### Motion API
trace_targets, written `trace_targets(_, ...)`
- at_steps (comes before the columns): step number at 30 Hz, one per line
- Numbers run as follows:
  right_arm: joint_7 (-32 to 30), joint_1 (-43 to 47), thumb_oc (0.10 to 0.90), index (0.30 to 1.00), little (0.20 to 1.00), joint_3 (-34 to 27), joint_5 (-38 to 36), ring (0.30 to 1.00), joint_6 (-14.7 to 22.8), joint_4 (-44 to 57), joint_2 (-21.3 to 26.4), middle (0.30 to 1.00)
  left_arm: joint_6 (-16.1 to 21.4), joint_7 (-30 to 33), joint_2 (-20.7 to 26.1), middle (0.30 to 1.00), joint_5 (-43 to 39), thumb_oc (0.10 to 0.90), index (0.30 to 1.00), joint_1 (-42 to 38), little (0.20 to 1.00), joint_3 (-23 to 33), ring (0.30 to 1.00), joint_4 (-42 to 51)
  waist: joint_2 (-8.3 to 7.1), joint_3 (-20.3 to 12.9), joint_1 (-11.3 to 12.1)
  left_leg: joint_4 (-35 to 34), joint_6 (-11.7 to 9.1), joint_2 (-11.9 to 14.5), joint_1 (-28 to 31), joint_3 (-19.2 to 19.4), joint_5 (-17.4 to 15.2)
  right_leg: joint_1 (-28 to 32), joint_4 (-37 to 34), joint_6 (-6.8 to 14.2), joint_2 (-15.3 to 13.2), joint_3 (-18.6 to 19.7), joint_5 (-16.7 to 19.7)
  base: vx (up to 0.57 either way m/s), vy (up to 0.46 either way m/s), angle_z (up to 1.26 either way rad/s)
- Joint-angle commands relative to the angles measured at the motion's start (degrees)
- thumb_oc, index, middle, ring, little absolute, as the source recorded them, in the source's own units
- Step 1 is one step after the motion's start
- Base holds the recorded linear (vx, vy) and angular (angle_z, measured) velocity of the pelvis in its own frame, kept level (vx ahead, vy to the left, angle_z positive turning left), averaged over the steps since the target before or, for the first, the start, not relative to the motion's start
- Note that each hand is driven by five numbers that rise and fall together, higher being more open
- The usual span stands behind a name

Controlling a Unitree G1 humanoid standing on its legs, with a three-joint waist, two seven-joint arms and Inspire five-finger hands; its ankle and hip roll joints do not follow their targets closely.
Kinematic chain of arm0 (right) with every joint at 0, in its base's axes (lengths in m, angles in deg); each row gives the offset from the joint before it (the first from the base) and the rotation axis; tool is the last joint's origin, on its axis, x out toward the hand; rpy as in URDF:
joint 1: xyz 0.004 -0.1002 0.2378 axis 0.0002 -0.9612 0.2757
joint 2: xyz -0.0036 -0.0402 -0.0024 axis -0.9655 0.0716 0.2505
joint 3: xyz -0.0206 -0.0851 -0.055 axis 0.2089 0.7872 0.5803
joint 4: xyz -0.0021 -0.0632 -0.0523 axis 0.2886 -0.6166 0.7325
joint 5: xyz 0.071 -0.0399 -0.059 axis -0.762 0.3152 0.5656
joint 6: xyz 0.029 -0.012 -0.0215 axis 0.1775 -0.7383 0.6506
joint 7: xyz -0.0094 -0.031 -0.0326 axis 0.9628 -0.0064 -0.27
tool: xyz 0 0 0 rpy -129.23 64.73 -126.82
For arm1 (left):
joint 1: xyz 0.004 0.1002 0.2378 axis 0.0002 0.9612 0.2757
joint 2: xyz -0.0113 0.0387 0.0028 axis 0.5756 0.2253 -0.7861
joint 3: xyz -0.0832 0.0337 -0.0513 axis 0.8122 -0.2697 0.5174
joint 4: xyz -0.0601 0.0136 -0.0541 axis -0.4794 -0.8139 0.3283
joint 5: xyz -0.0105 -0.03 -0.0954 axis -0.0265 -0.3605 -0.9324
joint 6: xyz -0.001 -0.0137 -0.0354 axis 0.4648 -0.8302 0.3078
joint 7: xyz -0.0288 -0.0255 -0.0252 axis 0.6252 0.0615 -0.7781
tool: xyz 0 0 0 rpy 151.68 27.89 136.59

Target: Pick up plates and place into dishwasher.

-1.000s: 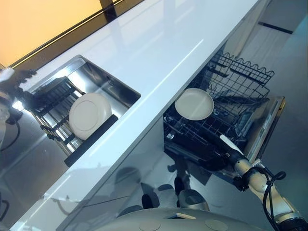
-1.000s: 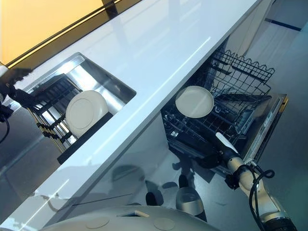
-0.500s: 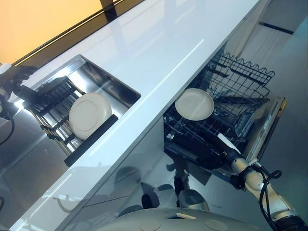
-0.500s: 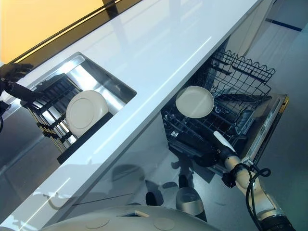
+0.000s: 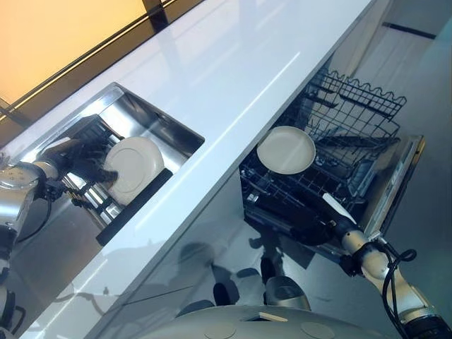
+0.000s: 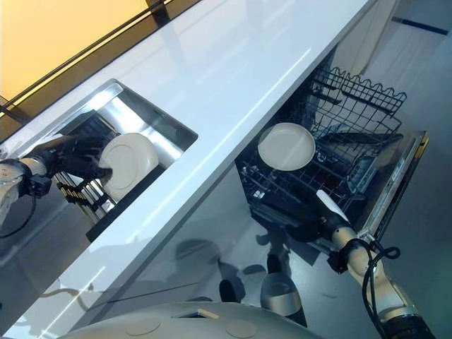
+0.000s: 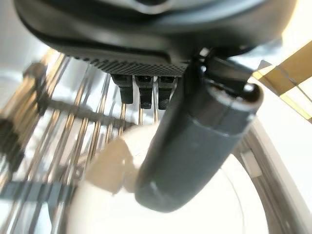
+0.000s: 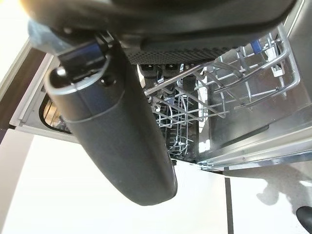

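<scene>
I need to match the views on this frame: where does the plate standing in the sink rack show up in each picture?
Left eye view: plate in the sink rack, left of centre, left hand at its edge.
Right eye view: same plate, again left of centre.
Left wrist view: its pale face fills the lower part, past the thumb.
Right wrist view: faces the dishwasher rack instead.
Shared landmark: the white countertop.

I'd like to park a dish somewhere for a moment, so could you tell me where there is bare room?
The counter is bare between the sink and its far end. The sink is crowded: a rack, a plate and the left hand fill it. In the dishwasher basket, wire behind its plate looks free.
</scene>
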Motion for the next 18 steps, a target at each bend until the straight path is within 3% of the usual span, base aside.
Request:
trace_targets(1,-0.3,-0.5,0.8,0.9,0.9,3.3,-0.8,0.9,5.2,2.9,-1.4,0.9,-0.1,-0.6,-2.7,0.9,-8.5,0.8,0.9,-3.2,0.9,2.8,0.9,4.9,-0.8,-0.6,-1.4,2.8,1.7,-5.2,-3.7,1.1,-4.1,-2.3,9.3,4.7,1.8,1.3,-9.7,0.0,0.0,0.0)
trace_targets(6,-1.0,-0.5,0.8,0.9,0.9,3.5,-0.1,0.9,5.4,1.8,-1.5,0.9,-0.9,1.4,-7.2,0.9,-12.1,0.8,0.9,-2.8,0.9,1.8,0.9,5.4,-0.7,-0.1,-1.8,3.2,1.7,-5.4,-4.0,1.0,-3.9,-2.5,9.5,4.4,1.8,1.4,-9.7,0.0,0.0,0.0)
trace_targets(11,-0.8,-1.1,0.8,0.9,0.9,3.0,0.1,0.9,5.4,1.1,-1.5,0.9,-2.2,-0.9,-9.6,0.9,-19.4,0.8,0.9,-3.7,0.9,1.4,0.9,4.7,-0.63,0.2,-2.3,3.1,1.5,-5.4,-4.3,1.2,-3.6,-2.6,9.4,4.3,1.8,1.5,-9.7,0.03,0.006,0.01)
trace_targets(14,-0.3,-1.8,0.8,0.9,0.9,2.7,0.5,0.9,5.7,0.6,-1.6,0.9,-2.3,-3.7,-11.4,0.9,-27.2,0.8,0.9,-4.1,0.9,0.8,0.9,6.1,-0.63,0.4,-2.6,3.2,1.5,-5.3,-4.4,1.3,-3.6,-2.7,9.5,4.2,1.8,1.5,-9.7,0.04,0.009,0.03)
trace_targets(18,0.0,-1.6,0.8,0.9,0.9,3.3,1.9,0.9,6.5,-1.4,-1.9,0.9,0.6,-4.5,-14.1,0.9,-39.4,0.8,0.9,-6.1,0.9,-0.8,0.9,9.8,-0.56,0.5,-2.9,3.2,1.3,-5.3,-4.2,1.5,-3.6,-2.6,9.4,4.1,1.6,1.6,-9.6,0.04,0.023,0.02)
